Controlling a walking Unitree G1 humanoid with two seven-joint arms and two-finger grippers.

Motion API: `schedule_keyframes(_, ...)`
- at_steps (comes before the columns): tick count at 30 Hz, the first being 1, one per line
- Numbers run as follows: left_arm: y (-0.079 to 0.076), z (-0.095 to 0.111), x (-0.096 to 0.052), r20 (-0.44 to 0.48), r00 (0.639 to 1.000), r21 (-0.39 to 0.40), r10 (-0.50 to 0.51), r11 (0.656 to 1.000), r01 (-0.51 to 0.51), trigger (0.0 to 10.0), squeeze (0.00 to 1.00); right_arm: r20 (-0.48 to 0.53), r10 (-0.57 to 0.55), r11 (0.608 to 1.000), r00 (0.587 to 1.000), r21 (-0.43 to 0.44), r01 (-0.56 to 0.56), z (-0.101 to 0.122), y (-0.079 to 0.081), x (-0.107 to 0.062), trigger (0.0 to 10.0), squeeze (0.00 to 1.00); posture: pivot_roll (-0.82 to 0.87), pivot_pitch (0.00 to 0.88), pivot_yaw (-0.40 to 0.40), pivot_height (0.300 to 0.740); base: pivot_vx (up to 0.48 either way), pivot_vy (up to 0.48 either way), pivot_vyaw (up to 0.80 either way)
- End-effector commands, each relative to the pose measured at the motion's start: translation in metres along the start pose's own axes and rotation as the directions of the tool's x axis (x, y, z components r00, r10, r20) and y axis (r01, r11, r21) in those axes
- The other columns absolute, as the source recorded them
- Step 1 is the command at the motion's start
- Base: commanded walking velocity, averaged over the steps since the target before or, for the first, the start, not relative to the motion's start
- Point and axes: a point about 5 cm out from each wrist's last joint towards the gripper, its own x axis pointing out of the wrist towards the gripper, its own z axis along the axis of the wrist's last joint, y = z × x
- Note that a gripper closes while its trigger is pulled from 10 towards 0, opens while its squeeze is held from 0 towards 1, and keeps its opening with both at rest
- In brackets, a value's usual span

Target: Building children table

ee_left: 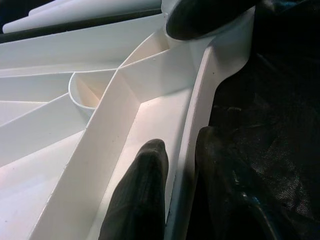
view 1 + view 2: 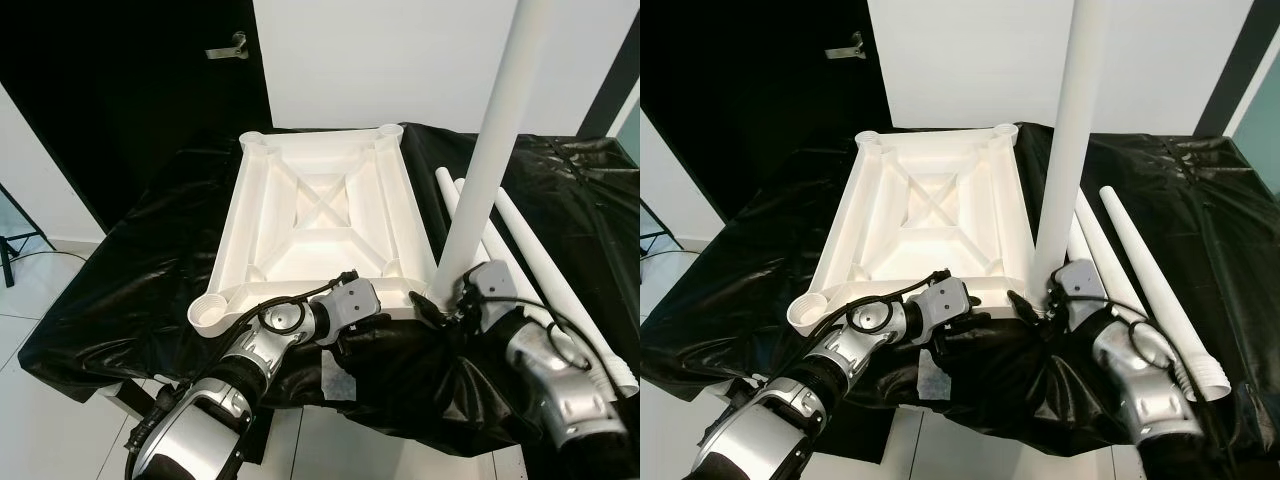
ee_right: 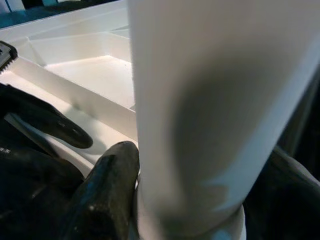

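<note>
Seating upright table leg [image 2: 490, 150] between right gripper [image 2: 462, 298] fingers, closed around it; twisting straight down. Left gripper [image 1: 175, 195] pinching tabletop [image 2: 320, 215] rim, steadying.

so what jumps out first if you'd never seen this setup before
A tall white table leg stands upright at the near right corner of the upside-down white tabletop, with the right gripper clamped round its base. The left gripper pinches the tabletop's near rim, and spare legs lie on the black sheet to the right.
</note>
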Motion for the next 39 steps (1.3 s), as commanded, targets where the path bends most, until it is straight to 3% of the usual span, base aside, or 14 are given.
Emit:
schedule_keyframes(1,-0.044,-0.051,-0.002,-0.197,0.963,-0.164,-0.185,0.974,0.154,10.0,0.0,-0.004,0.101,0.995,0.995,0.017,-0.101,-0.001,0.007,0.003,0.0,0.0,-0.03,0.0,0.011,0.74,0.0,0.0,0.0)
schedule_keyframes(15,-0.042,-0.053,-0.005,-0.205,0.962,-0.162,-0.182,0.975,0.15,10.0,0.0,-0.036,0.181,0.982,0.983,0.056,-0.179,-0.007,0.002,-0.001,0.0,0.0,-0.03,0.0,0.009,0.74,0.0,0.0,0.0)
schedule_keyframes(18,-0.043,-0.053,-0.005,-0.206,0.961,-0.162,-0.183,0.975,0.151,10.0,0.0,0.006,0.07,0.994,0.998,0.089,-0.07,-0.008,0.004,0.002,0.0,0.0,-0.03,0.0,0.006,0.74,0.0,0.0,0.0)
schedule_keyframes(19,-0.043,-0.053,-0.005,-0.205,0.961,-0.162,-0.183,0.975,0.151,10.0,0.0,0.042,-0.069,0.993,0.997,0.103,0.065,-0.008,0.003,0.004,0.0,0.0,-0.03,0.0,0.006,0.74,0.0,0.0,0.0)
schedule_keyframes(20,-0.043,-0.053,-0.005,-0.205,0.961,-0.162,-0.183,0.975,0.151,10.0,0.0,0.042,-0.069,0.993,0.997,0.103,0.065,-0.008,0.003,0.004,0.0,0.0,-0.03,0.0,0.006,0.74,0.0,0.0,0.0)
schedule_keyframes(22,-0.043,-0.053,-0.005,-0.204,0.962,-0.163,-0.183,0.975,0.151,10.0,0.0,0.035,-0.353,0.927,0.935,0.152,0.344,-0.018,0.011,0.0,0.0,0.0,-0.02,0.0,-0.001,0.74,0.0,0.0,0.0)
schedule_keyframes(23,-0.043,-0.053,-0.005,-0.204,0.962,-0.164,-0.18,0.975,0.148,10.0,0.0,0.008,-0.426,0.891,0.905,0.175,0.418,-0.023,0.022,-0.004,0.0,0.0,-0.02,0.0,-0.001,0.74,0.0,0.0,0.0)
schedule_keyframes(26,-0.042,-0.054,-0.006,-0.206,0.962,-0.165,-0.177,0.976,0.144,10.0,0.0,-0.024,-0.481,0.855,0.876,0.209,0.475,-0.026,0.035,-0.006,0.0,0.0,-0.02,0.0,0.002,0.74,0.0,0.0,0.0)
schedule_keyframes(29,-0.043,-0.055,-0.007,-0.208,0.962,-0.167,-0.179,0.975,0.145,10.0,0.0,-0.048,-0.576,0.785,0.816,0.246,0.568,-0.024,0.034,-0.004,0.0,0.0,-0.02,0.0,0.005,0.74,0.0,0.0,0.0)
schedule_keyframes(30,-0.043,-0.055,-0.007,-0.208,0.962,-0.167,-0.179,0.975,0.145,10.0,0.0,-0.048,-0.576,0.785,0.816,0.246,0.568,-0.024,0.034,-0.004,0.0,0.0,-0.02,0.0,0.005,0.74,0.0,0.0,0.0)
schedule_keyframes(35,-0.044,-0.053,-0.004,-0.205,0.961,-0.163,-0.188,0.974,0.156,10.0,0.0,-0.086,-0.734,0.644,0.673,0.224,0.732,-0.019,0.024,0.001,0.0,0.0,-0.03,0.0,0.01,0.74,0.0,0.0,0.0)
schedule_keyframes(36,-0.044,-0.052,-0.003,-0.201,0.962,-0.162,-0.187,0.974,0.156,10.0,0.0,-0.096,-0.744,0.634,0.661,0.21,0.744,-0.021,0.022,0.0,3.2,0.0,-0.03,0.0,0.01,0.74,0.0,0.0,0.0)
schedule_keyframes(38,-0.044,-0.051,-0.003,-0.198,0.962,-0.161,-0.186,0.975,0.155,10.0,0.0,-0.103,-0.75,0.628,0.654,0.202,0.752,-0.022,0.021,0.0,3.2,0.0,-0.03,0.0,0.01,0.74,0.0,0.0,0.0)
schedule_keyframes(39,-0.044,-0.05,-0.002,-0.196,0.963,-0.162,-0.185,0.975,0.154,10.0,0.0,-0.098,-0.735,0.65,0.671,0.185,0.738,-0.023,0.021,0.0,10.0,0.27,-0.03,0.0,0.009,0.74,0.0,0.0,0.0)
